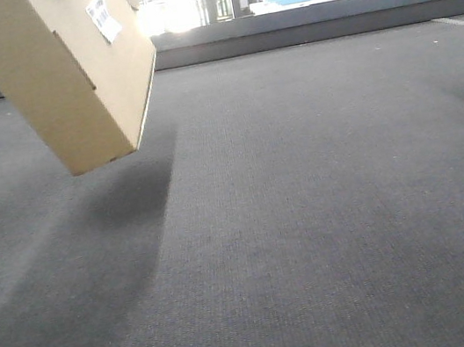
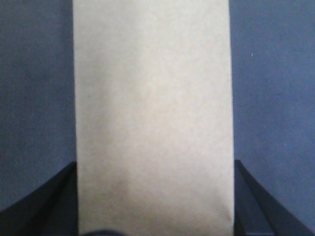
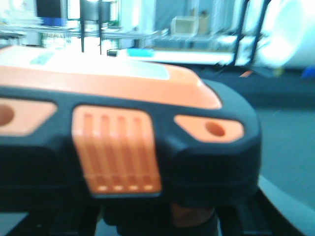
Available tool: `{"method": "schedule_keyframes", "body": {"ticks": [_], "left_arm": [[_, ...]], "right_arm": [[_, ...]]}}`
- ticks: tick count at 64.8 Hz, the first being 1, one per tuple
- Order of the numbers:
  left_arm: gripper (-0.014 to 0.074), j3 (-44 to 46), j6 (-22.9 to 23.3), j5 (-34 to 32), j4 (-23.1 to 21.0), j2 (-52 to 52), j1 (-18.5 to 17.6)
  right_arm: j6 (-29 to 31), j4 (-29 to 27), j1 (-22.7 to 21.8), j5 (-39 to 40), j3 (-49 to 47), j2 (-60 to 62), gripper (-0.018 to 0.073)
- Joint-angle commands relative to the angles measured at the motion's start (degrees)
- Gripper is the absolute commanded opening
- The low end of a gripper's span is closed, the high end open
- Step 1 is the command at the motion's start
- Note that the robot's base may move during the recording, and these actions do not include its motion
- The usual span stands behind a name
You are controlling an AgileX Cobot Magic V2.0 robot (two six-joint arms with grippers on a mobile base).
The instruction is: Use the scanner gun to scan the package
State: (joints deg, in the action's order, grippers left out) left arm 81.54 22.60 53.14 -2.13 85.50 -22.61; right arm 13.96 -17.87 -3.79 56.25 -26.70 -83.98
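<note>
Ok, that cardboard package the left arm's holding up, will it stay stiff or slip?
Probably stiff: the package hangs tilted above the table without sagging. Likely light, since the left gripper alone holds it. Its plain faces might pivot between the fingers.

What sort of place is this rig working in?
Probably an indoor lab or logistics test area: grey carpeted surface, wire shelving behind, plus a lifted package and scanner gun.

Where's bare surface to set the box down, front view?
The grey mat is bare across the centre and right, from the near edge to the far ledge. Only busy spot: upper left, where the package hangs tilted in the left tool, its shadow below. The right tool holds the scanner gun, out of the front view.
</note>
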Motion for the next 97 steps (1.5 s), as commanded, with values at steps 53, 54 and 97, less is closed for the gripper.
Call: {"method": "schedule_keyframes", "body": {"ticks": [53, 54, 97], "left_arm": [[-0.0111, 0.3, -0.01, -5.37, -16.41, 4.1, -2.79], [-0.0111, 0.3, -0.01, -5.88, -16.54, 4.2, -3.07], [-0.0111, 0.64, -0.01, -8.41, -14.63, 6.26, -4.53]], "right_arm": [[22.65, -9.15, 8.35, 5.5, -1.27, 1.29, -0.0153], [22.65, -9.41, 8.58, 5.5, -1.27, 1.29, -0.0153], [23.71, -12.39, 9.74, 6.62, -1.27, 1.29, -0.0153]]}}
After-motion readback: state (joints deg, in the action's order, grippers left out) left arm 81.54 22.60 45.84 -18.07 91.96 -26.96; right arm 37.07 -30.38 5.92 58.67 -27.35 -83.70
